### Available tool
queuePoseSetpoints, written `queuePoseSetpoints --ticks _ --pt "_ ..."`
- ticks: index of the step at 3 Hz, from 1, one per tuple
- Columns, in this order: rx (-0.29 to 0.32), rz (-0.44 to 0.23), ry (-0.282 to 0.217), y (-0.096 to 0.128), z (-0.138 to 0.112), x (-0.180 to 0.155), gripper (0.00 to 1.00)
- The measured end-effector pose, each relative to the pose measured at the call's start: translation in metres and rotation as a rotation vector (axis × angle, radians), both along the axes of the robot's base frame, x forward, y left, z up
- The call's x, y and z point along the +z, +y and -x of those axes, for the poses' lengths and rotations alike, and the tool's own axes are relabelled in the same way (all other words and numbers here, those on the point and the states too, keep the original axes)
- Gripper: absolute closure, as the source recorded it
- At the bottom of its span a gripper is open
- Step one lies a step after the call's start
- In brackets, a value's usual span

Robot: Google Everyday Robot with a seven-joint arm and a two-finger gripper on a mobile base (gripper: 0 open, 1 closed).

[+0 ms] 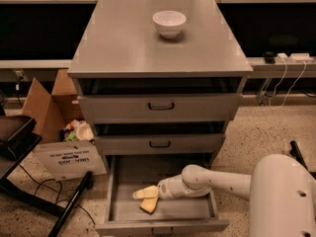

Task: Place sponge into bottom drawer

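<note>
I have the white arm's gripper inside the pulled-out lowest grey metal drawer, lower centre of frame. The pale yellow foam sponge sits there at its tip (grasped or released, I cannot tell).

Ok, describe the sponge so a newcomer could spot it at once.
Find the grey cabinet with the white bowl on top; its bottom drawer is pulled out. Inside, by the gripper, is the sponge: a pale yellow block, unlike the grey metal and white arm.
</note>
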State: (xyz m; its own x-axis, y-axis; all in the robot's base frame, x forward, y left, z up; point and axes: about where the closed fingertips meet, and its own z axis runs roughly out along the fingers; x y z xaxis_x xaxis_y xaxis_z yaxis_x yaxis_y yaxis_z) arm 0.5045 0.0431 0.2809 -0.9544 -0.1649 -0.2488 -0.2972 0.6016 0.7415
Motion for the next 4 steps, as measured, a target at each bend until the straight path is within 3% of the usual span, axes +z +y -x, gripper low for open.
queuePoseSetpoints --ticks 1,2,4 --pt "0.002 0.000 -0.024 -0.002 0.012 0.024 0.00" --pt "-0.037 0.036 -0.044 -0.022 0.050 0.110 0.00" --pt "0.079 0.159 0.105 -0.033 0.163 0.206 0.00"
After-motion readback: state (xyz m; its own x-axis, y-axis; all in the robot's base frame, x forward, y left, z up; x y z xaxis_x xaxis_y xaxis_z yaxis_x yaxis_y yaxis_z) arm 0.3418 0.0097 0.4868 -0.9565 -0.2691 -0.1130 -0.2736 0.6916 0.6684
